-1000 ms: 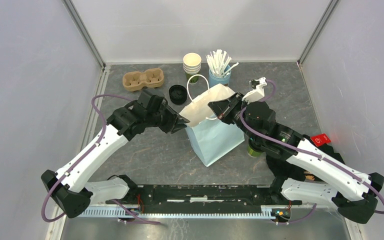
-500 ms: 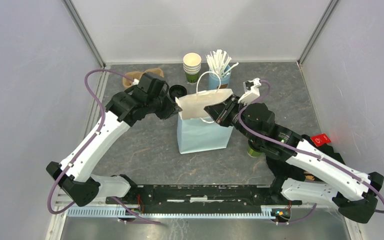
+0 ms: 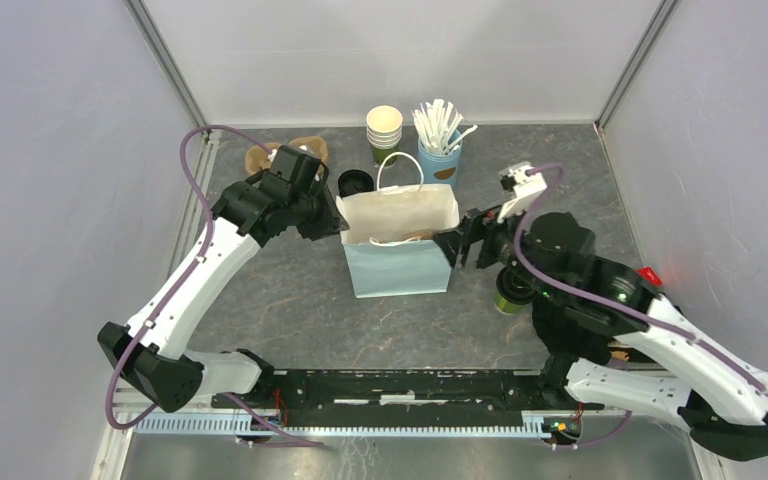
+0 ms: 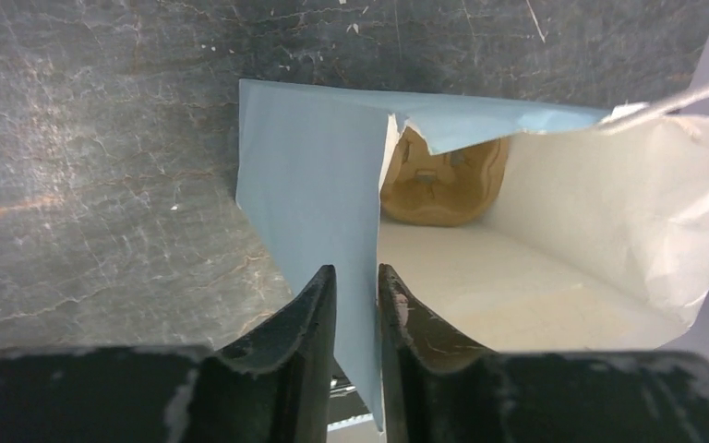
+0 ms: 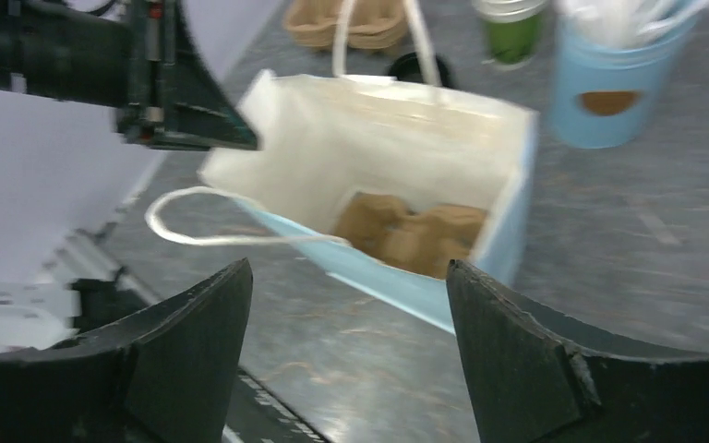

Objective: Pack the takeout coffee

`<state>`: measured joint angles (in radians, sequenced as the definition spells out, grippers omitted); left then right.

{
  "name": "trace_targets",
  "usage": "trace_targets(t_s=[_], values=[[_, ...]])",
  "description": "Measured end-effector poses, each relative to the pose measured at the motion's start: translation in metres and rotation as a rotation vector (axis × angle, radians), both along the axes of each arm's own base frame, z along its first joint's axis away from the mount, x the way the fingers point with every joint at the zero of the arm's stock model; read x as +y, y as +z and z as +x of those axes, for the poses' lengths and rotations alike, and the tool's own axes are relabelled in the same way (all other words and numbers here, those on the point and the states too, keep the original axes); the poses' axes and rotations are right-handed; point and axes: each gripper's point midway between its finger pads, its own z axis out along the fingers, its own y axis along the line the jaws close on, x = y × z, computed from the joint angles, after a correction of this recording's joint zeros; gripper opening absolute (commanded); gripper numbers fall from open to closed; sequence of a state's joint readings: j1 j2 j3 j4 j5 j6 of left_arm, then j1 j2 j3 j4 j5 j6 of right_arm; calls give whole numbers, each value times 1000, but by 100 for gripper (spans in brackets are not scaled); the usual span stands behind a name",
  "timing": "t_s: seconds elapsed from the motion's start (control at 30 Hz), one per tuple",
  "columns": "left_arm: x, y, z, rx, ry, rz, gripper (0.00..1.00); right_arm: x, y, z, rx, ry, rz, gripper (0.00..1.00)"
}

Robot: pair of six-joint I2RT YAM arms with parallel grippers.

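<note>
Leftmost, the left claw (image 4: 355, 273) is slightly open around the left side wall of the pale blue paper bag (image 3: 400, 272). The paper runs loosely between its two fingers. The bag stands upright with its white-lined mouth open on the dark grey mottled worktop (image 3: 290, 315). On the bag's floor lies a brown moulded cardboard cup carrier (image 5: 411, 235), with nothing seated in it that I can see.

Just right of the bag, the right claw (image 5: 348, 268) is spread wide and holds nothing. Its fingers point at the bag's right edge, near it but apparently not touching.

Farther right stands the small green paper cup with a black plastic lid (image 3: 506, 296), the takeout coffee. It sits on the worktop outside the bag, half hidden under the right arm. It lies behind the right claw, to that claw's right and nearer the arm bases, so the claw faces away from it. The cup looks upright, its long axis vertical.

The right arm is by far the nearer, since the left arm is across the bag and occupied. I judge that the right claw must draw back, turn toward the cup, take it by its sides and carry it level over the bag's right rim.
</note>
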<state>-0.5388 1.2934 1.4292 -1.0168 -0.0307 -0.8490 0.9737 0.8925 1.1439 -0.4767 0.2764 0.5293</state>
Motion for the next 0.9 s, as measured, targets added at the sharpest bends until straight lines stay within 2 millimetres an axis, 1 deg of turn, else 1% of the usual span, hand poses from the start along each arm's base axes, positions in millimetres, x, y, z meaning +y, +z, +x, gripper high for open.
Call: trace_targets(t_s=[0.03, 0.1, 0.13, 0.17, 0.2, 0.23, 0.3, 0.43, 0.5, 0.6, 0.67, 0.73, 0.8, 0.87, 0.9], values=[[0, 0, -1, -3, -16, 5, 33, -11, 4, 0, -27, -17, -38, 87], [1, 0, -1, -10, -37, 17, 35, -35, 10, 1, -69, -73, -116, 88], [1, 0, -1, -14, -46, 23, 36, -48, 10, 3, -78, -109, -163, 91], [2, -1, -2, -16, -55, 31, 36, -65, 7, 4, -82, -156, -227, 94], [2, 0, -2, -16, -59, 35, 36, -71, 4, 5, -78, -176, -251, 97], [2, 1, -2, -18, -64, 39, 36, -82, 0, 6, -71, -212, -298, 98], [2, 4, 0, -27, -77, 46, 36, -101, -15, 9, -37, -278, -407, 98], [0, 7, 4, -37, -106, 66, 38, -134, -57, 25, 105, -391, -618, 98], [0, 6, 6, -36, -121, 80, 38, -153, -81, 34, 198, -442, -667, 98], [-1, 6, 10, -36, -141, 100, 40, -181, -115, 33, 351, -469, -719, 98], [-1, 5, 11, -36, -157, 113, 40, -187, -135, 29, 438, -442, -739, 98], [-2, 4, 11, -37, -170, 121, 41, -185, -154, 25, 512, -387, -758, 98], [-2, 3, 11, -37, -179, 126, 41, -180, -167, 21, 560, -333, -769, 98], [-1, 3, 11, -40, -186, 130, 41, -176, -174, 18, 584, -302, -771, 98], [-1, 3, 12, -41, -189, 131, 41, -174, -178, 17, 596, -284, -771, 95]])
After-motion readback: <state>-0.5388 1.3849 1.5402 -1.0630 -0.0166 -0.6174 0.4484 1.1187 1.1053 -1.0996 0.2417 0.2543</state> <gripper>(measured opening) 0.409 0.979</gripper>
